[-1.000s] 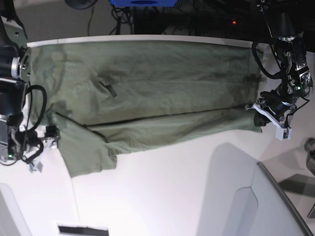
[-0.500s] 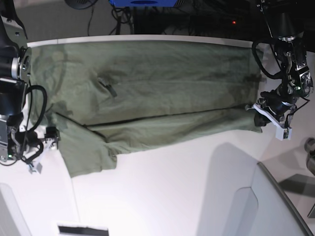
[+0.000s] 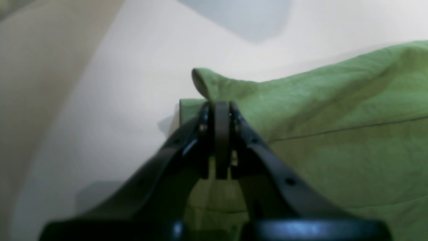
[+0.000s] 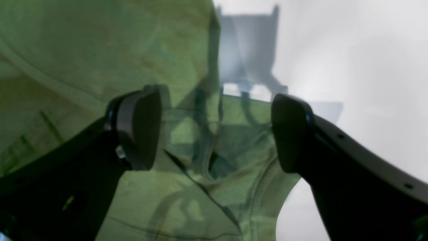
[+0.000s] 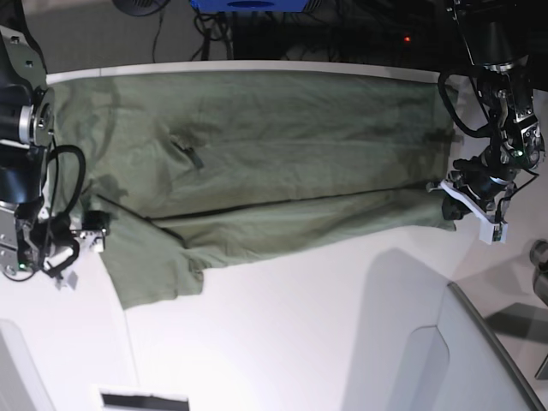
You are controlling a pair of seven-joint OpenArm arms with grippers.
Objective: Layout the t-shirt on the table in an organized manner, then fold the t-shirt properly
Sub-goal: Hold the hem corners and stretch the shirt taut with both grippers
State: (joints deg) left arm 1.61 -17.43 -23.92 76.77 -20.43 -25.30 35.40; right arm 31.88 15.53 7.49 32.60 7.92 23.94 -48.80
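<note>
Lying spread across the far half of the white surface [image 5: 300, 325], the olive-green t-shirt [image 5: 257, 145] stretches almost from one side of the base view to the other, with its near edge folded back over itself into a long band and one sleeve [image 5: 154, 265] sticking out toward the camera on that view's left. The left end effector [image 5: 452, 204] sits at the shirt's near corner on the base view's right. In the left wrist view its black fingers [image 3: 204, 127] are pressed together on a raised fold of the green cloth [image 3: 334, 117], so it is closed and gripping the t-shirt's edge. The right end effector [image 5: 92, 231] stands at the other end, by the sleeve. In the right wrist view its two pads [image 4: 138, 127] stand wide apart above the wrinkled fabric and a stitched hem [image 4: 260, 190], holding nothing.
</note>
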